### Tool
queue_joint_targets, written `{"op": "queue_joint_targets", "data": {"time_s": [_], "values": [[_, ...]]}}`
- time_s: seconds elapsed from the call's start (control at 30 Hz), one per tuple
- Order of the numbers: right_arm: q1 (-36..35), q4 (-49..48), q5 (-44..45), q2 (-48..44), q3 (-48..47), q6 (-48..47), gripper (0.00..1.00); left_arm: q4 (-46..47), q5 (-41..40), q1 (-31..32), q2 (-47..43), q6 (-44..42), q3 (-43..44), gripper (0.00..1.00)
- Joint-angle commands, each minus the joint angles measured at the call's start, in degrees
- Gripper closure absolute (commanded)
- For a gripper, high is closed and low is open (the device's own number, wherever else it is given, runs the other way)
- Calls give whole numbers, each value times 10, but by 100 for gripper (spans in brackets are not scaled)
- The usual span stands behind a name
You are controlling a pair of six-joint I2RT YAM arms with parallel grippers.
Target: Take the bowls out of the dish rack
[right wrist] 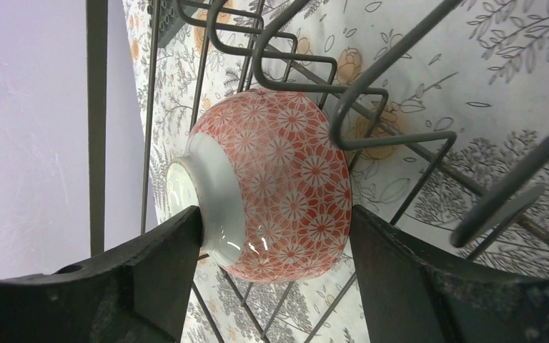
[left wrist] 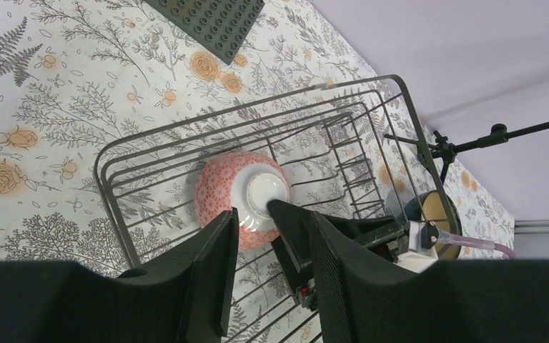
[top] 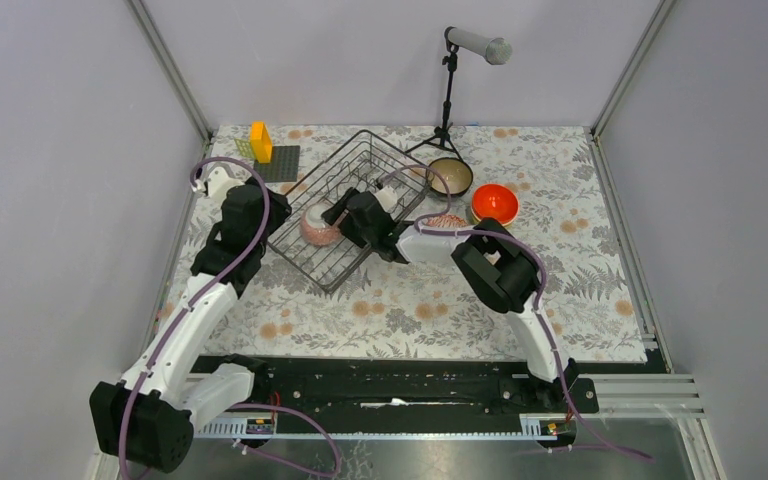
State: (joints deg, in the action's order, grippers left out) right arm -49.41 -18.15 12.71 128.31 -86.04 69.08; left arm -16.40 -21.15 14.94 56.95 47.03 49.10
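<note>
The pink patterned bowl lies on its side inside the dish rack, toward the rack's near-left end, with its white foot turned up and toward the far wall. It is straddled by the right gripper. One finger is set against the white foot and the other against the opposite, rim side, so the bowl is grasped between them (how firmly cannot be told). In the right wrist view a bent wire tine crosses in front of the bowl's patterned wall.

The left gripper is held above the rack's left side with its fingers parted and nothing caught between them. Through the gap, one black finger of the other gripper is seen at the bowl's foot.

Outside the rack, on the floral table, a teal bowl with a beige inside sits just beside the rack's far-right side. An orange bowl sits to its right, and a third bowl is mostly hidden under the right arm. A dark studded plate lies beyond the rack's left corner, with a yellow-orange block at its far corner. A microphone stand stands at the far edge.
</note>
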Motion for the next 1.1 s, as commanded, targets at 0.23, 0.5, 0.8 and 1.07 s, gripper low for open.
{"op": "queue_joint_targets", "data": {"time_s": [0.23, 0.5, 0.8, 1.07], "values": [[-13, -16, 21, -108, 24, -145, 46, 1, 3, -3, -28, -1, 1, 53], [-13, 16, -24, -129, 9, -254, 52, -4, 5, -3, -31, -3, -4, 53], [-13, 40, -88, -175, 22, -459, 58, -5, 20, -3, -33, -11, -14, 51], [-13, 60, -61, -215, 44, -581, 62, 20, 56, -3, -40, -10, -32, 47]]}}
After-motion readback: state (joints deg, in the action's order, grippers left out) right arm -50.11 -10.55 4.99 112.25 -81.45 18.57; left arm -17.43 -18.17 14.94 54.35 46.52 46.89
